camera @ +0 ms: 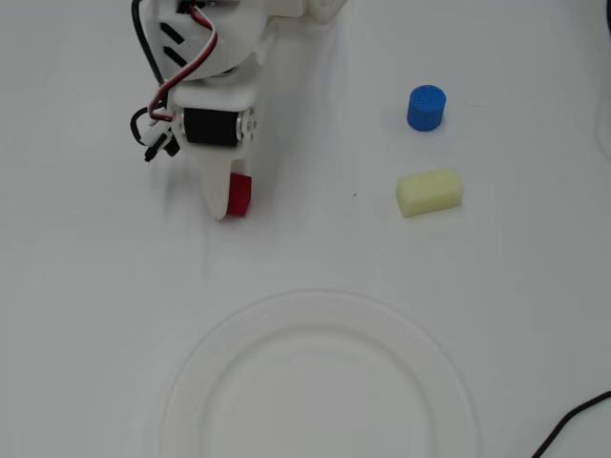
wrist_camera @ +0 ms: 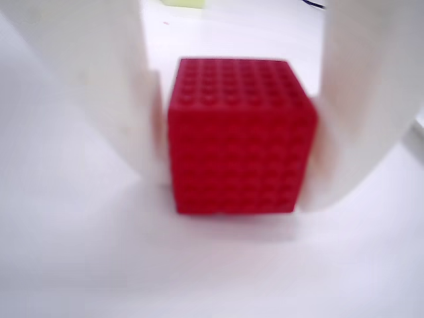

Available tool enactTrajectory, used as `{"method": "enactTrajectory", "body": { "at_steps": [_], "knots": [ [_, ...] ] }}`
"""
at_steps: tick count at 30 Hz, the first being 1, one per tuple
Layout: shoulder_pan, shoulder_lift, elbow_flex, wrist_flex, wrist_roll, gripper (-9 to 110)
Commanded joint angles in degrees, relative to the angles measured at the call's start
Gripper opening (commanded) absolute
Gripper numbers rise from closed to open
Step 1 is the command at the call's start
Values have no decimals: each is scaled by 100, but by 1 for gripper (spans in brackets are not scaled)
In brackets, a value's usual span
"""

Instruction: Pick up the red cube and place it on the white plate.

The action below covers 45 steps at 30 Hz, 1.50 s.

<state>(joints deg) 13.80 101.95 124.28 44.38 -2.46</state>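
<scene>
The red cube [camera: 241, 194] sits on the white table, left of centre in the overhead view, partly covered by the arm's white gripper [camera: 234, 200]. In the wrist view the cube [wrist_camera: 238, 132] fills the middle, resting on the table, with a white finger [wrist_camera: 106, 86] pressed against its left face and the other against its right face. The gripper [wrist_camera: 237, 182] is shut on the cube. The white plate [camera: 315, 305] lies at the bottom centre of the overhead view, below and to the right of the cube, and has nothing on it.
A blue cylinder [camera: 426, 107] and a pale yellow block [camera: 430, 191] stand to the right of the arm. A black cable [camera: 573, 425] enters at the bottom right corner. The arm's body and wires [camera: 177, 67] fill the top left.
</scene>
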Motion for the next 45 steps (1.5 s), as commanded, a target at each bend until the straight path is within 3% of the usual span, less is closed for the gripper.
{"method": "enactTrajectory", "body": {
  "at_steps": [1,9,15,22,35,45],
  "knots": [
    [-97,1002,466,-448,-26,0],
    [-1028,5748,3401,-2892,-606,0],
    [-1608,7348,4263,-2865,-1002,0],
    [-1670,6258,3691,-3217,-844,0],
    [-1951,1081,167,-3999,185,0],
    [-1731,-712,-1002,-4166,360,0]
  ]
}}
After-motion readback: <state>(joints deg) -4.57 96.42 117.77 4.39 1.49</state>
